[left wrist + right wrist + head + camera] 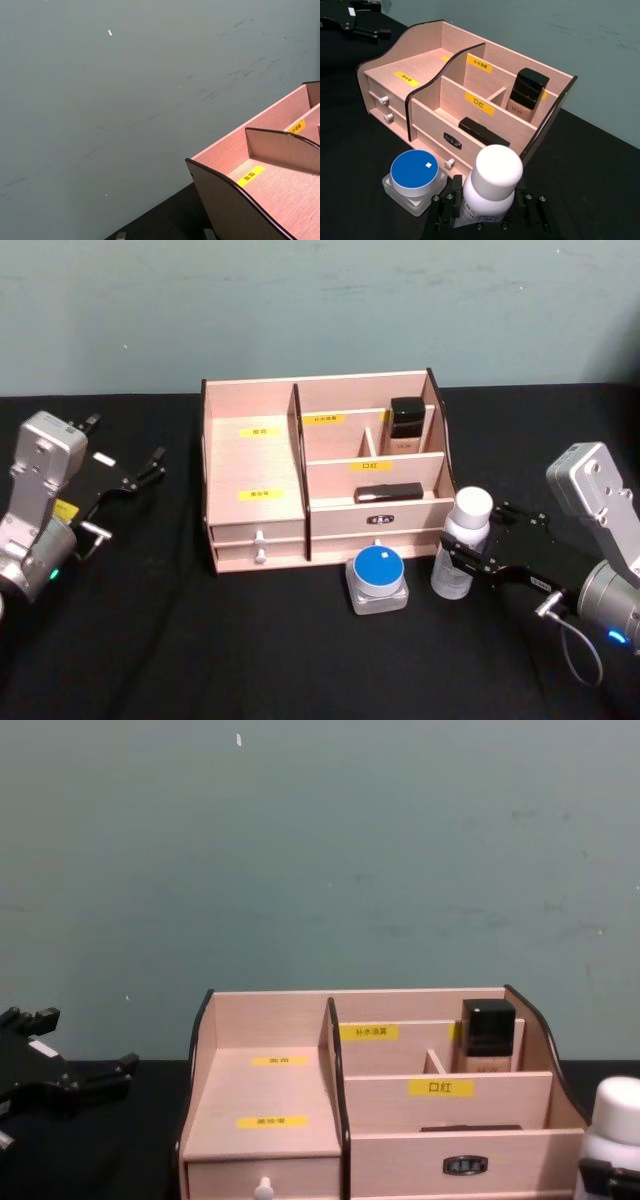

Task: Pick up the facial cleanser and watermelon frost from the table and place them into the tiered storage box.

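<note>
At lower right, the white bottle (472,512) is clasped by the right gripper (468,546); the left gripper (122,452) is spread wide at left.

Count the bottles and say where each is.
2. The white bottle stands by the organiser's front right corner, in the right gripper; the black-capped bottle stands in its back right compartment. Dividers may hide others.

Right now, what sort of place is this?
Likely a robot test bench staged as a vanity: black table, bare teal wall, tiered storage box. Right gripper at the facial cleanser; left gripper parked far left.
</note>
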Tool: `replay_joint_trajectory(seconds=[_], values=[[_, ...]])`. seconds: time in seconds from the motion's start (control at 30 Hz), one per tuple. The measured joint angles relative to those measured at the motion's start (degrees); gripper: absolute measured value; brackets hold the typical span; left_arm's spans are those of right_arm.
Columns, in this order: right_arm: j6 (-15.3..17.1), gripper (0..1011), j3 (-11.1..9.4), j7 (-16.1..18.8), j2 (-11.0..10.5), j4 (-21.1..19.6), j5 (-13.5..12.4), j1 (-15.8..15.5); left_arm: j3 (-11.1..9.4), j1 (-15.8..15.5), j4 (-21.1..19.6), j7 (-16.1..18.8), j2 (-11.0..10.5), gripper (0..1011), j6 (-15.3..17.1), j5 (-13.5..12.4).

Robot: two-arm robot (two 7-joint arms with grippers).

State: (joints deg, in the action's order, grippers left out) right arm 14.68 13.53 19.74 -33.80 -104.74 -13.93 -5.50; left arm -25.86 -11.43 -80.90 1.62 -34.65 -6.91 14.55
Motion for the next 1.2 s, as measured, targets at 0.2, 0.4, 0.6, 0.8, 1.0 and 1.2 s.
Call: replay_joint_trajectory(seconds=[0.2,0.4,0.6,0.8,1.0,1.2], values=[[0.11,618,-0.21,0.14,0.28,-0.01,-0.22,-0.16,0.00,0.00,0.00,0.00,0.00,1001,0.00,0.00],[0.33,618,-0.60,0.71,0.62,0.03,-0.78,-0.52,0.00,0.00,0.00,0.00,0.00,1001,0.00,0.00],[0.64,618,-0.72,1.00,0.66,-0.16,-0.92,-0.60,0.00,0.00,0.00,0.00,0.00,1001,0.00,0.00],[0.77,618,-0.78,1.24,0.62,-0.28,-1.01,-0.61,0.00,0.00,0.00,0.00,0.00,1001,0.00,0.00],[0.95,618,-0.90,1.25,0.59,-0.68,-1.12,-0.55,0.00,0.00,0.00,0.00,0.00,1001,0.00,0.00],[1.42,618,-0.86,1.25,0.50,-1.54,-1.03,0.05,0.00,0.00,0.00,0.00,0.00,1001,0.00,0.00]])
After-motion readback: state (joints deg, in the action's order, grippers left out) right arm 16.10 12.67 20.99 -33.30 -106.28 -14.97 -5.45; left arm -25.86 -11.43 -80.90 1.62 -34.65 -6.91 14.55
